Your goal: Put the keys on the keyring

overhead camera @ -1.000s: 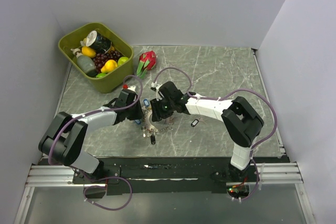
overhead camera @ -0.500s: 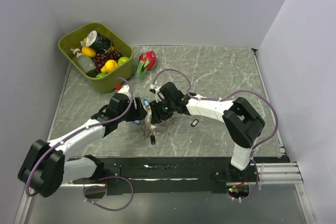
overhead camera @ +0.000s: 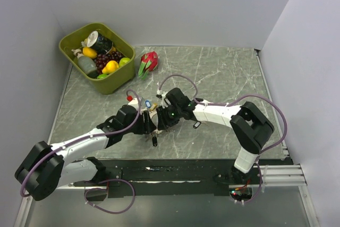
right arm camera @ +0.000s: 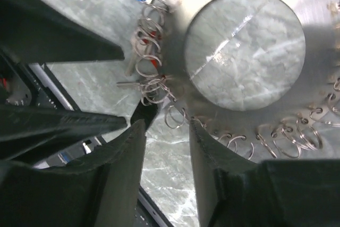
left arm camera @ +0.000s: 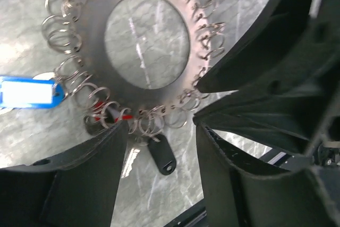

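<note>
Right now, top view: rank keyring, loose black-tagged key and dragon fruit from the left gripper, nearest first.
1. keyring, right at the left gripper fingertips.
2. black-tagged key, lying off to the right.
3. dragon fruit, far at the back.

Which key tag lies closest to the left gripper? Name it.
The black tag, in the left gripper's gap beside the keyring; the blue tag sits off to one side.

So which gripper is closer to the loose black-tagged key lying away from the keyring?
Right. The right gripper is over the keyring just left of that key; the left gripper sits farther left.
</note>
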You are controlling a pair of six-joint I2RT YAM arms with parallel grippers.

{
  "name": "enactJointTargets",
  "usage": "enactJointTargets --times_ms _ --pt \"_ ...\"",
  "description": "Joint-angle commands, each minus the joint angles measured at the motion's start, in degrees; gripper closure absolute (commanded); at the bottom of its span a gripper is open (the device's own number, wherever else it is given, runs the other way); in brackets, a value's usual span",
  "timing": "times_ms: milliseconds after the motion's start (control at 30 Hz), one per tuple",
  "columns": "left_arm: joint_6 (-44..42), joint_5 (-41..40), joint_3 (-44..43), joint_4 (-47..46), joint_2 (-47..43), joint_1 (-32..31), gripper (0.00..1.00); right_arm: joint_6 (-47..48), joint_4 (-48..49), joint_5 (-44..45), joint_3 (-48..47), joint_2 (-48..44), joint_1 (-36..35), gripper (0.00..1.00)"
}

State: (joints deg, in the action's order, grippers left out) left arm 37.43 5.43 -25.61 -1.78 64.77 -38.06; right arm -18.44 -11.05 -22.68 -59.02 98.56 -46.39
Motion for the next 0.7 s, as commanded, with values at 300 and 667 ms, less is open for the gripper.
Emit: enactJointTargets --times_ms 300,667 --pt "-1.39 0.02 -1.90 -3.76 3.34 -1.66 0.53 -4.59 3.75 3.87 5.23 -7.42 1.30 0.58" --pt "-3.85 0.19 -3.66 -4.54 8.26 -1.66 0.65 -4.85 5.42 2.99 6.91 -8.74 2.01 0.58"
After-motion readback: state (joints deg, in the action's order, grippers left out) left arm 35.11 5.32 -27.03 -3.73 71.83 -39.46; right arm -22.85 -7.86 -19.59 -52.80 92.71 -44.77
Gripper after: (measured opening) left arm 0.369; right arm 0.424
